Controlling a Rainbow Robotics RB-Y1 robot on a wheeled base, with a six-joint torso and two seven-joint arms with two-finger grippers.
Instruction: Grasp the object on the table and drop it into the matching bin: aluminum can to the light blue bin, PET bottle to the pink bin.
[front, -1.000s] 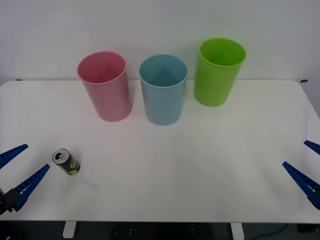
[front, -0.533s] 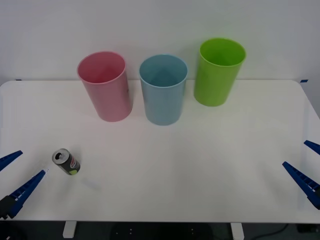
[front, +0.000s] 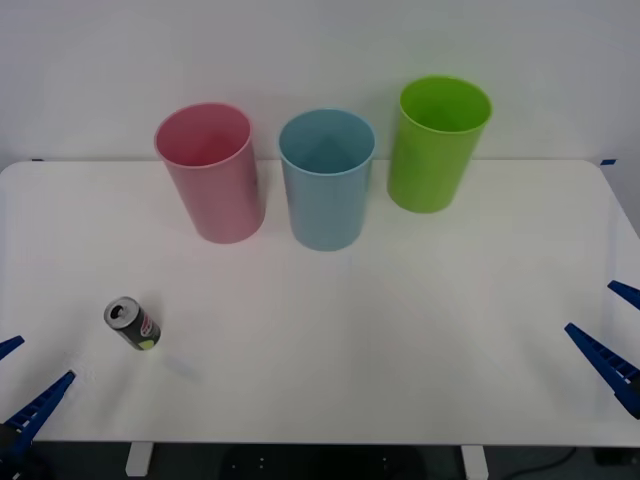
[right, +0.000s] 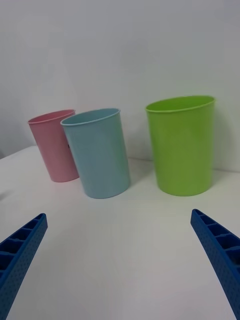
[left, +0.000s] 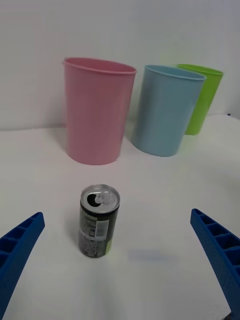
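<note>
Front view: aluminum can (front: 133, 324) upright on bench (front: 400, 330), near left front edge, well apart from pink bin (front: 211, 172) and light blue bin (front: 326, 179). Left hand (front: 22, 382) spread wide, just short of can. Right hand (front: 615, 333) spread, parked at right edge.

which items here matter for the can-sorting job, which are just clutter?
In play:
- aluminum can, upright on the table, near the left gripper
- light blue bin, its target
- pink bin, for PET bottles, not for this can
- left gripper, open, nearest the can

Not in play:
- lime green bin
- right gripper, open, parked at the table's right edge
</note>
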